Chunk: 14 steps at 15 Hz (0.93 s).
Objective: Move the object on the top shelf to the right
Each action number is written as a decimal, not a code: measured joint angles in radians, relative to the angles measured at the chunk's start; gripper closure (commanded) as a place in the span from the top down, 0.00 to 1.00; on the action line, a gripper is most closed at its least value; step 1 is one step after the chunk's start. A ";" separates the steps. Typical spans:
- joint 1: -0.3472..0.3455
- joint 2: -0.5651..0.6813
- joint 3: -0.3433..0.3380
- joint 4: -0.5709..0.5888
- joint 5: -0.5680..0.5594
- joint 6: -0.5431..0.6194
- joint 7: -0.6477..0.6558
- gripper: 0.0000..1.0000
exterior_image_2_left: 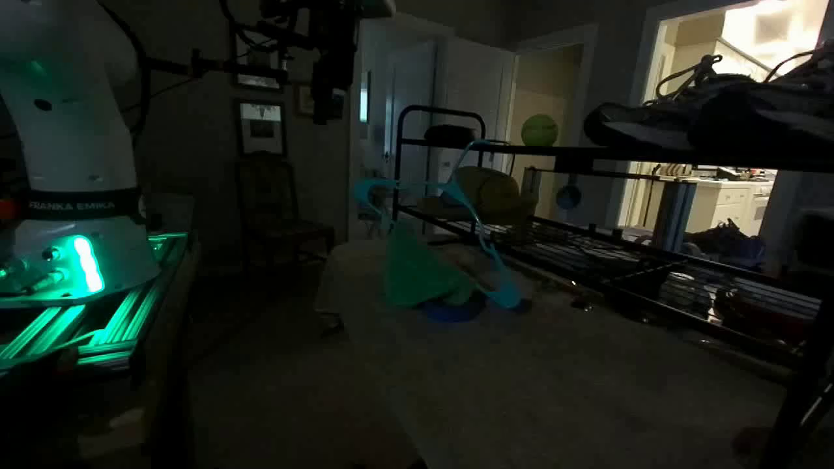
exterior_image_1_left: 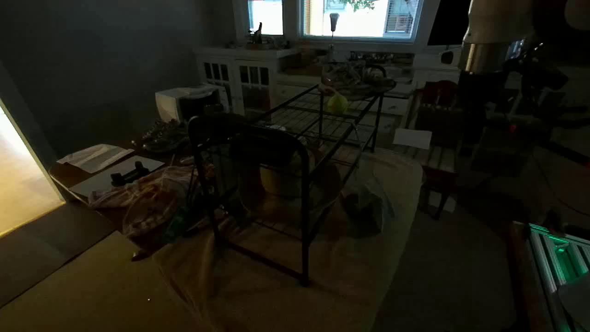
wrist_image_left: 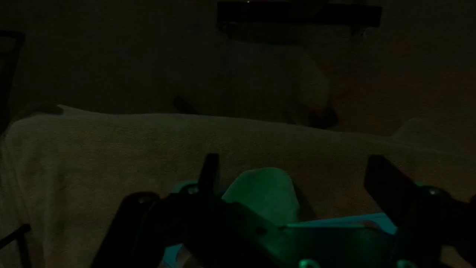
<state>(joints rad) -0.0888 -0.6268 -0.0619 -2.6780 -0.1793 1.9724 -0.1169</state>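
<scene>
- Laced, dark shoes (exterior_image_2_left: 723, 107) fill one end of the top shelf (exterior_image_2_left: 619, 155) of the black rack (exterior_image_1_left: 304, 221), just beside the ball.
- Toward the opposite end, by the curved end rail (exterior_image_2_left: 443, 108), lies a low black thing (exterior_image_2_left: 449, 135), too dark to name.
- A thin blue frame (exterior_image_2_left: 454, 190), its full form hard to make out, slopes down from near the shelf's edge, between the robot base (exterior_image_2_left: 85, 260) and the rack; a green piece (exterior_image_2_left: 420, 270) is near its foot.
- Below, on the lower tier, sits a tan rounded thing (exterior_image_2_left: 492, 192).
- A tan cloth (exterior_image_1_left: 350, 272) spreads under the rack.
- In an exterior view, a dumbbell (exterior_image_1_left: 129, 175) lies on a white sheet (exterior_image_1_left: 97, 183), and white cabinets (exterior_image_1_left: 233, 60) line the far wall near a bright window (exterior_image_1_left: 359, 18).
- The gripper (wrist_image_left: 293, 162) has its fingers (wrist_image_left: 377, 175) spread wide and holds nothing; in both exterior views it hangs off to the side of the rack, well apart from the ball.
- The tennis ball (exterior_image_2_left: 539, 130) rests on the top shelf between the black thing and the shoes, nearer the shoes. It is round and yellow-green, the brightest thing on the dim rack.
</scene>
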 measured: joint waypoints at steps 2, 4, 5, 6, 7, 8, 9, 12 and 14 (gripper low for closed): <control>0.000 0.000 0.000 -0.001 0.000 0.000 0.000 1.00; 0.000 0.000 0.000 -0.001 0.000 0.000 0.000 1.00; 0.000 0.000 0.000 -0.001 0.000 0.000 0.000 1.00; 0.000 0.000 0.000 -0.001 0.000 0.000 0.000 1.00; 0.000 0.000 0.000 0.000 0.000 0.000 0.000 1.00; 0.000 0.000 0.000 0.002 0.000 0.003 0.002 1.00; 0.002 0.000 0.002 0.007 0.001 0.007 0.007 1.00; 0.019 0.007 0.017 0.039 0.010 0.043 0.035 1.00; 0.038 0.027 0.036 0.070 0.022 0.081 0.066 1.00</control>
<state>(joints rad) -0.0510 -0.5993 -0.0262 -2.6080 -0.1569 2.0538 -0.0507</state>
